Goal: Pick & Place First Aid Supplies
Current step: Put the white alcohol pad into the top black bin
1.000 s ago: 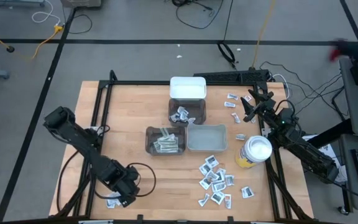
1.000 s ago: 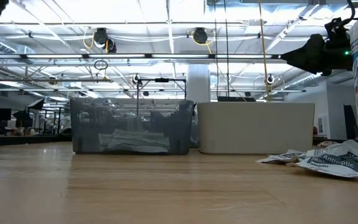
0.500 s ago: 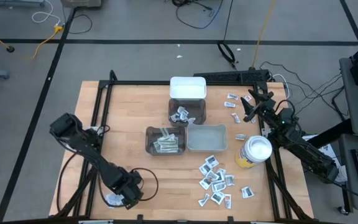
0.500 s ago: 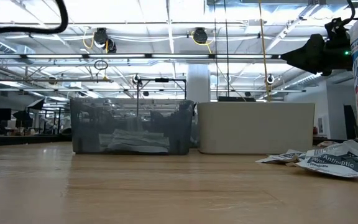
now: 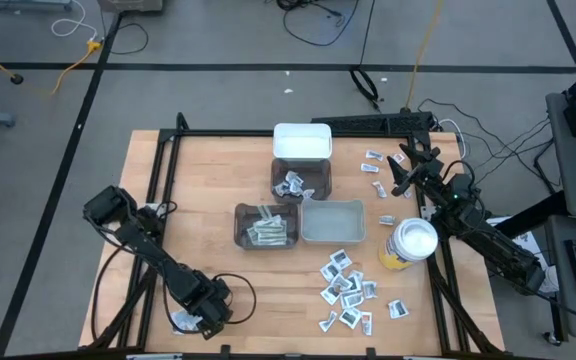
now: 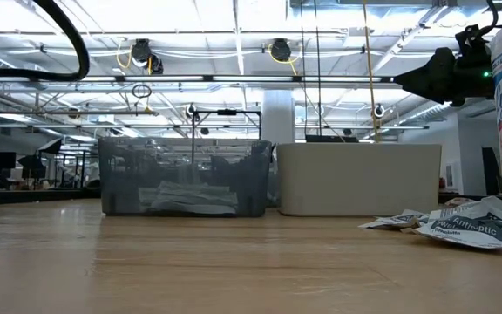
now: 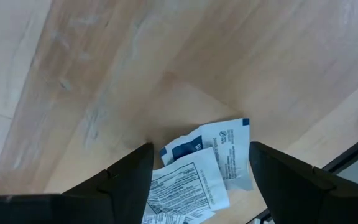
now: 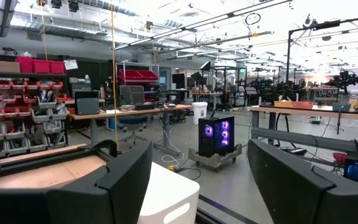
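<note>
While open | left end effector [image 7: 197, 180] straddles packets [image 7: 207, 168] | table edge

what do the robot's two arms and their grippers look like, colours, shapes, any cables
Both arms are dark, nearly black, built of jointed segments. The left arm has a black cable looping beside its wrist; its left gripper shows two broad, matte black, wedge-shaped fingers. The right arm looks the same, with thin dark cables trailing near its base; the right gripper has identical black fingers.
</note>
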### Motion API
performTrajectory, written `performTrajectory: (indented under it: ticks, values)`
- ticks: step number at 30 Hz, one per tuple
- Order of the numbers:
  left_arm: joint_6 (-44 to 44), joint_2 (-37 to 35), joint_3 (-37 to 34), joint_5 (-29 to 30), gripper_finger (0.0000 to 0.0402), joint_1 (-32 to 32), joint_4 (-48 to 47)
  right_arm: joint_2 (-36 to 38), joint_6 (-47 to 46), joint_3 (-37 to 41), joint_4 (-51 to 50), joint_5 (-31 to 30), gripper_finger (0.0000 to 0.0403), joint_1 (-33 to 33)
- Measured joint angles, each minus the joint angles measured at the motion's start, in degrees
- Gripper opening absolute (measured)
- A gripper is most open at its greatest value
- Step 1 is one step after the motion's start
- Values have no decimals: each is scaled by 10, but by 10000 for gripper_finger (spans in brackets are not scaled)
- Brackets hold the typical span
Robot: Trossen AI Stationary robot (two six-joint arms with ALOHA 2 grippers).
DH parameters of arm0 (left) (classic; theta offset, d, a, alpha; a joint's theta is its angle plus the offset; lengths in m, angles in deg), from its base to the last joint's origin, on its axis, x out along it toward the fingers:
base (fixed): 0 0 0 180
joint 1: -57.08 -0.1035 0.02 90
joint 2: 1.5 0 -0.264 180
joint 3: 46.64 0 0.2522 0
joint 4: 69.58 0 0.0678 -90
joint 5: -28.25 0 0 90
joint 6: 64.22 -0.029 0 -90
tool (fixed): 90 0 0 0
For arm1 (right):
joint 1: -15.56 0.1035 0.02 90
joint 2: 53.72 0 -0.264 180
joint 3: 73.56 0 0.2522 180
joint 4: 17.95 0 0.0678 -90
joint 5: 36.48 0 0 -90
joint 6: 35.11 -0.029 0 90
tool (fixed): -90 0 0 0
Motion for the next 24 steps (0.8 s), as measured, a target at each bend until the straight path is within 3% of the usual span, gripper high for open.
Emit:
performTrajectory:
  ticks: [24]
  values:
    - [-21, 0, 0, 41, 25, -2, -13, 0, 0, 0, 0, 0, 263, 0]
